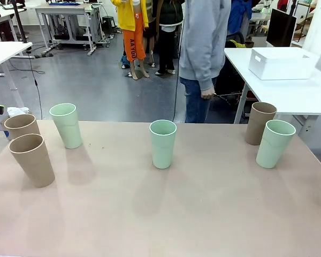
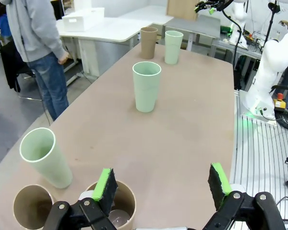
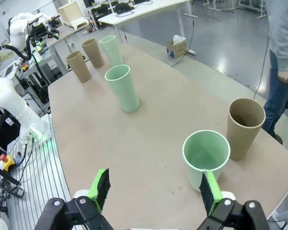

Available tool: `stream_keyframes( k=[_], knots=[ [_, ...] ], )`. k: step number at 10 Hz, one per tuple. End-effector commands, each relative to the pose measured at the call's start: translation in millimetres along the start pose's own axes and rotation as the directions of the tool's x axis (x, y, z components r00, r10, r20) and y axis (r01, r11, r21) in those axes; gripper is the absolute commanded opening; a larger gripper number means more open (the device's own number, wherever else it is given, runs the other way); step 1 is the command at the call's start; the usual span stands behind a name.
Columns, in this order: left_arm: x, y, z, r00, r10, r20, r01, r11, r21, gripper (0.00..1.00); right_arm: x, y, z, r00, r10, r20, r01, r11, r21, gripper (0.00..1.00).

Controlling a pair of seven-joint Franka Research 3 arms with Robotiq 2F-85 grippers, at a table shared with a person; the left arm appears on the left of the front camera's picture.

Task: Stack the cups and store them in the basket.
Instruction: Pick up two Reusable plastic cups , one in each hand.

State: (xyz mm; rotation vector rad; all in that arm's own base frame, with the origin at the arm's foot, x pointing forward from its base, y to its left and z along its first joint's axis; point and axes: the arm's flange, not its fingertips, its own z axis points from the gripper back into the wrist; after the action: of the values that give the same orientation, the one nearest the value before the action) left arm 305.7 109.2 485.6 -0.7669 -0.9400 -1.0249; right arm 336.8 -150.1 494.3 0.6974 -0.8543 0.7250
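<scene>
Several cups stand upright on the brown table (image 1: 166, 214). At the left are two tan cups (image 1: 32, 159) (image 1: 21, 127) and a mint cup (image 1: 66, 125). Another mint cup (image 1: 163, 143) stands mid-table, and a tan cup (image 1: 260, 123) and a mint cup (image 1: 275, 143) stand at the right. The white basket (image 1: 282, 63) sits on a separate white table at the far right. My left gripper (image 2: 163, 184) hangs open above the table, its left finger over a tan cup (image 2: 116, 201). My right gripper (image 3: 154, 189) is open too, with a mint cup (image 3: 206, 158) just beyond its right finger.
A person in a grey hoodie (image 1: 203, 53) stands at the far edge, hands down. The basket's table (image 1: 310, 96) is separated from mine by a gap. Open tabletop lies between the cup groups. The other arm's white base (image 2: 273, 62) stands off the table's side.
</scene>
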Motion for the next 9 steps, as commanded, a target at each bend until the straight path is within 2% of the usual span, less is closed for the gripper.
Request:
stream_keyframes(
  k=[1,9],
  knots=[
    [2.3,2.2,0.1,0.999,-0.023,0.027,0.023,1.0,-0.001,1.0,3.0,-4.0,0.2,0.999,0.026,0.03,-0.026,1.0,0.004,1.0],
    [2.3,2.2,0.1,0.999,-0.023,0.027,0.023,1.0,-0.001,1.0,3.0,-4.0,0.2,0.999,0.026,0.03,-0.026,1.0,0.004,1.0]
  ],
)
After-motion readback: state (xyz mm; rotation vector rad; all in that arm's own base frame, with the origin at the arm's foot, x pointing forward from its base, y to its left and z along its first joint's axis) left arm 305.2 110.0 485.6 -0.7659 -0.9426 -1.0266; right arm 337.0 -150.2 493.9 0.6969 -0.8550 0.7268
